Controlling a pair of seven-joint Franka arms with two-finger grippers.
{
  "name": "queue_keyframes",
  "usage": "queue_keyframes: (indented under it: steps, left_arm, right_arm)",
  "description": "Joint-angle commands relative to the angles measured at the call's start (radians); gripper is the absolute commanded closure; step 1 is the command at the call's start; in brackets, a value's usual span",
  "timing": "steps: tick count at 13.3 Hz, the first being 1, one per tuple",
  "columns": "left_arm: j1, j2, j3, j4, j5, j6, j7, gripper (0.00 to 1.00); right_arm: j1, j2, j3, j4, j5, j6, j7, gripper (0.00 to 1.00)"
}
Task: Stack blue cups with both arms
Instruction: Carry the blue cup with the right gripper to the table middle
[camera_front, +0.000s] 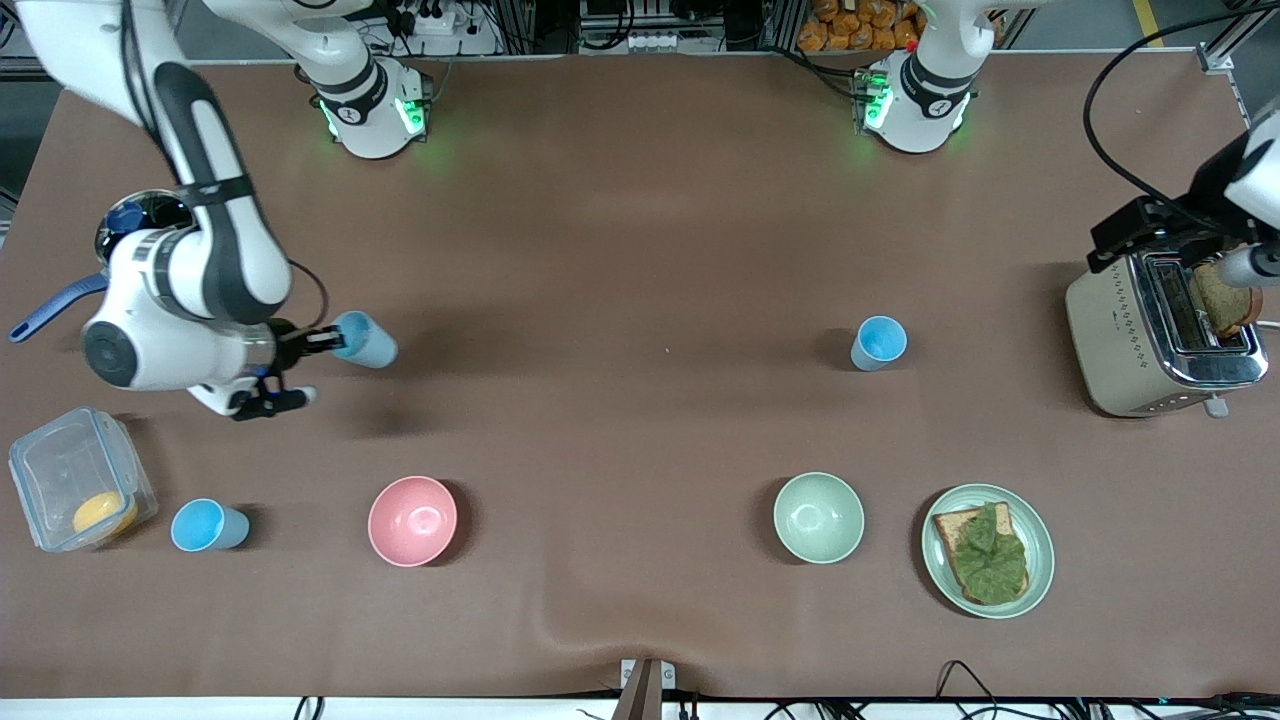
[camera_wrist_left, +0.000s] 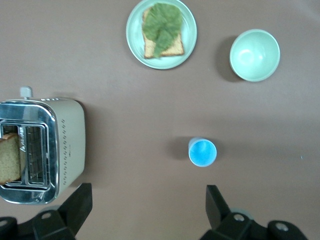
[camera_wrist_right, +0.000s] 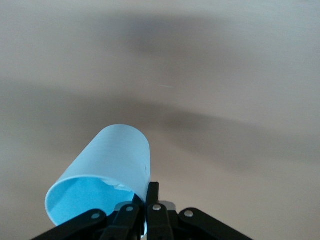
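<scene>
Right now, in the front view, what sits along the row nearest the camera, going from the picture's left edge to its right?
Clear box → blue cup → pink bowl → green bowl → plate with toast and lettuce.

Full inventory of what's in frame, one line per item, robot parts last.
blue cups: 3, light blue; one held tilted in the right end effector, one upright near the toaster, one beside the clear container.
pink bowl: 1, pink, between that cup and the green bowl.
green bowl: 1, pale green, beside the plate.
plate: 1, pale green, holds bread with lettuce.
toaster: 1, cream and chrome, left arm's end, bread slice in a slot.
clear container: 1, something orange inside, right arm's end.
pan: 1, dark with blue handle, partly hidden under the right arm.
right end effector: shut on a cup's rim.
left end effector: open, above the toaster and the nearby cup.
</scene>
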Motion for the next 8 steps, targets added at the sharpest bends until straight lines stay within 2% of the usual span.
queue_keyframes:
  steps: [1, 4, 8]
  left_arm:
    - [0.028, -0.005, -0.003, -0.013, -0.007, 0.024, -0.013, 0.00]
    - [0.018, -0.005, -0.028, -0.008, -0.005, 0.024, -0.014, 0.00]
    - [0.018, -0.005, -0.034, -0.008, -0.004, 0.024, -0.011, 0.00]
  right_arm:
    - [0.173, 0.025, -0.010, 0.086, 0.060, -0.023, 0.240, 1.00]
    - [0.342, 0.118, -0.010, 0.201, 0.133, 0.022, 0.424, 1.00]
    - [0.504, 0.275, -0.010, 0.354, 0.150, 0.103, 0.622, 1.00]
